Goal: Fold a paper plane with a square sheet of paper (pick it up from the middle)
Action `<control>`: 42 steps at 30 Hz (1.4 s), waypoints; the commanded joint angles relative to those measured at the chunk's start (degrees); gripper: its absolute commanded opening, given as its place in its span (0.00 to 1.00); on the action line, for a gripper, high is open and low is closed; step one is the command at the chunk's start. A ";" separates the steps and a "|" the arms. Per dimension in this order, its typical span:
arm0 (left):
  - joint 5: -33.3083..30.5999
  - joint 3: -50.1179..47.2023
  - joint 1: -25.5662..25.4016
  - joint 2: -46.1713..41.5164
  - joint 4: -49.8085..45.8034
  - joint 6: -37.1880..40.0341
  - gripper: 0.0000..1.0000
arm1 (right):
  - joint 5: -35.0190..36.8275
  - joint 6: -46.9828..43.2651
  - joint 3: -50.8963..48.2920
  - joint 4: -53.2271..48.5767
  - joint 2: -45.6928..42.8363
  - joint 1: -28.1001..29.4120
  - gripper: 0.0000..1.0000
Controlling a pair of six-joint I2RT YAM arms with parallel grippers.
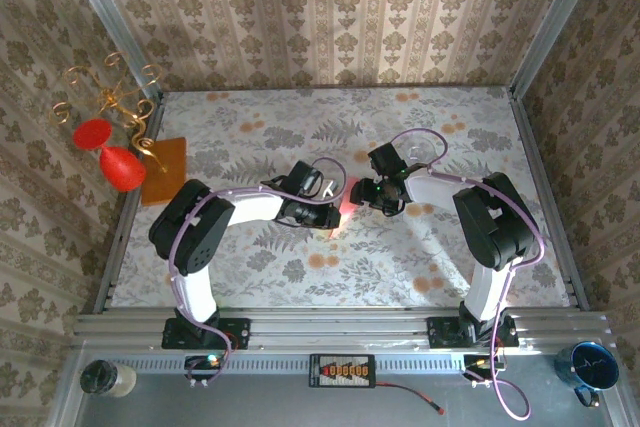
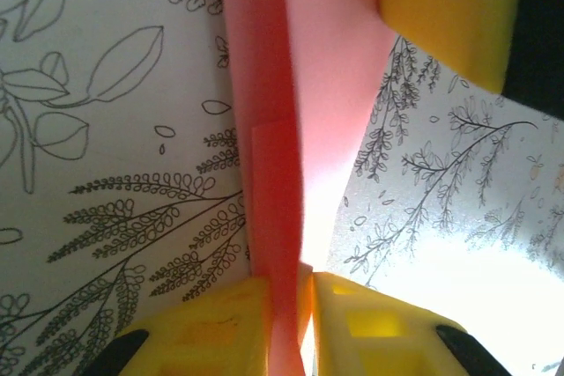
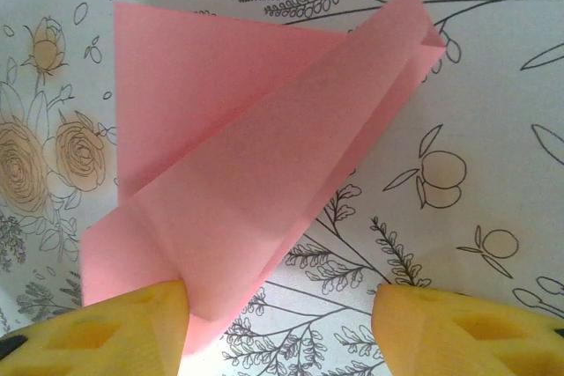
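Table: flat top under a pale cloth printed with grey leaves and orange blossoms; patterned wallpaper rises past its far and side edges.
Left gripper: blocky yellow plastic fingers pressed together on a thin edge of the paper plane, near the middle of the table.
Right gripper: spread wide and gripping nothing; one yellow finger touches the plane's blunt end, the other stands apart over bare cloth.
Paper plane: smooth matte pink paper folded into a long kite of overlapping flaps with one sharp point, lying between the two grippers.
Left wrist view: the paper is seen edge-on as an upright pink ridge, light glowing through it, with a right-gripper finger against its far part.
Right wrist view: the flat outline shows, with layered triangles, straight creases and the narrow tip.
Top view: the plane is a small pink glow between the black wrists.
Left edge: a darker orange sheet lies flat, beside a red glass and a gold wire candle holder.
Near right corner: a blue mug sits beyond the rail.
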 commanded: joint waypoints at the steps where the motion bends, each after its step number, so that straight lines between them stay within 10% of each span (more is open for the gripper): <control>1: -1.86 0.64 -0.40 1.70 -4.00 0.69 0.18 | 3.89 -0.02 -1.60 1.25 7.48 0.50 0.62; 19: -3.09 0.65 -0.82 2.02 -4.14 0.65 0.18 | -7.37 -3.28 -9.79 4.83 -13.69 -1.16 0.64; 31: -3.35 0.50 -0.80 1.86 -4.08 0.94 0.18 | -22.87 0.98 -10.50 17.69 -8.91 -0.93 0.20; 42: -3.36 0.37 -0.90 1.58 -4.36 1.05 0.18 | -24.25 1.47 -8.54 20.98 -3.90 -0.73 0.14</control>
